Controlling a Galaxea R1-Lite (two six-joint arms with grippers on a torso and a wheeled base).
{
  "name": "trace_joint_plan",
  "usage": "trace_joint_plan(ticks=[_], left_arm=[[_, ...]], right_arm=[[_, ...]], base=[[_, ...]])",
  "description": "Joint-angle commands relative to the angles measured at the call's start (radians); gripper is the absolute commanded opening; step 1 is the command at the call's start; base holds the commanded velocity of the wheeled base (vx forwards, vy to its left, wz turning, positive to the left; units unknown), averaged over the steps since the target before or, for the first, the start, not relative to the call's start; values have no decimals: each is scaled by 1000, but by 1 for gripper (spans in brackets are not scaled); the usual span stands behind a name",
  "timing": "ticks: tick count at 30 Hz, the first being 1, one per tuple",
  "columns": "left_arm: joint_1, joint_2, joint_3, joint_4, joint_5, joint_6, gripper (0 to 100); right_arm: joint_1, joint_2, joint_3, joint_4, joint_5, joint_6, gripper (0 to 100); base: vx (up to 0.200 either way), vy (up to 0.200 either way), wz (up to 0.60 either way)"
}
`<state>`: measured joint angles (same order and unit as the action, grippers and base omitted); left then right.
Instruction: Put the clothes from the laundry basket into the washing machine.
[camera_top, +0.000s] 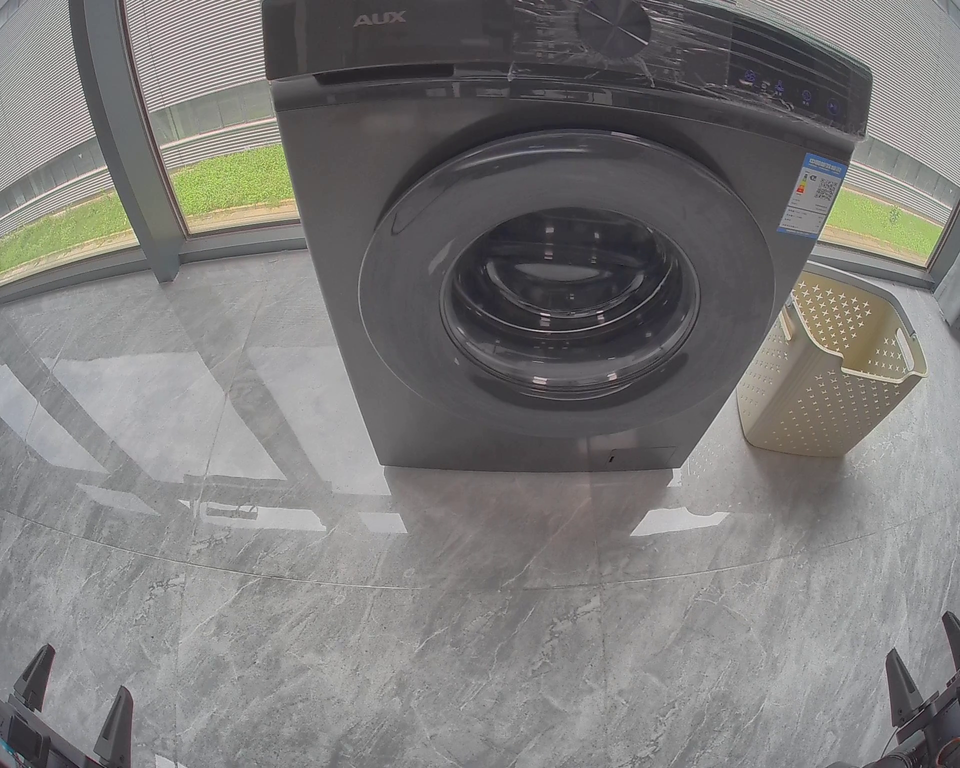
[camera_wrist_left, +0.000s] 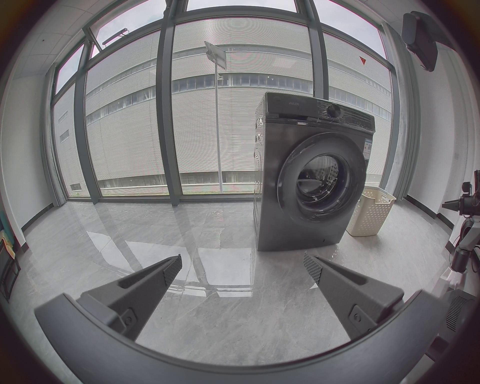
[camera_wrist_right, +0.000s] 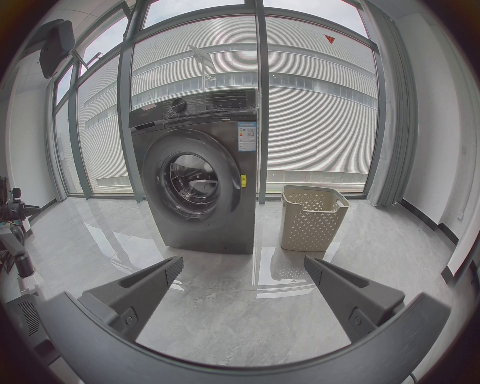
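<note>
Laundry basket (camera_top: 830, 365) — cream, perforated, upright just beside the washing machine (camera_top: 340, 300), whose round door (camera_top: 565, 300) seems shut. Left gripper (camera_wrist_left: 242, 259), right gripper (camera_wrist_right: 243, 260) — both spread wide, empty, well back from the machine's front.

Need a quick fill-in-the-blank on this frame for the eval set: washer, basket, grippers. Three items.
1. The door of the washing machine is ____.
2. By the robot's own sides, the laundry basket stands to the ____ of the machine.
3. The left gripper and the right gripper are both ____, holding nothing.

Missing words: shut; right; open.
</note>
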<state>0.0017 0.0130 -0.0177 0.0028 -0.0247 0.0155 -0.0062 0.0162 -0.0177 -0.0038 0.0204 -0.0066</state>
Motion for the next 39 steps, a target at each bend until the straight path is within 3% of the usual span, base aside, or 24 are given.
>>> trace_joint_plan(ticks=[1, 10, 14, 17, 21, 25, 28, 30, 34, 36, 37, 39], left_arm=[[0, -11, 15, 0, 0, 0, 100], [0, -11, 15, 0, 0, 1, 100], [0, -11, 15, 0, 0, 1, 100], [0, -11, 15, 0, -1, 4, 100], [0, -11, 15, 0, -1, 4, 100], [0, -11, 15, 0, -1, 4, 100], [0, -11, 15, 0, -1, 3, 100], [-2, -11, 15, 0, 0, 3, 100], [0, -11, 15, 0, -1, 3, 100], [0, -11, 15, 0, -1, 3, 100], [-2, -11, 15, 0, -1, 3, 100], [-2, -11, 15, 0, 0, 1, 100]], right_arm=[[2, -10, 16, 1, -4, 4, 100], [0, -9, 16, -1, 1, 7, 100], [8, 1, -67, -51, 16, 36, 100], [14, 107, -131, -41, 64, 60, 100], [14, 373, -142, -58, 213, 60, 100], [17, 640, -185, -143, 242, 63, 100], [100, 889, -197, -344, 260, 69, 100], [199, 956, -196, -410, 256, 79, 100], [373, 1078, -226, -459, 231, 157, 100], [396, 1111, -243, -461, 214, 180, 100], [416, 1167, -278, -463, 185, 224, 100], [423, 1214, -317, -469, 174, 274, 100]], base=[[0, -200, 0], [0, -89, 0], [0, 0, 0], [0, 0, 0], [200, 0, 0], [200, 0, 0], [67, 0, 0], [0, 0, 0], [0, -100, 0], [0, -200, 0], [0, -200, 0], [0, -100, 0]])
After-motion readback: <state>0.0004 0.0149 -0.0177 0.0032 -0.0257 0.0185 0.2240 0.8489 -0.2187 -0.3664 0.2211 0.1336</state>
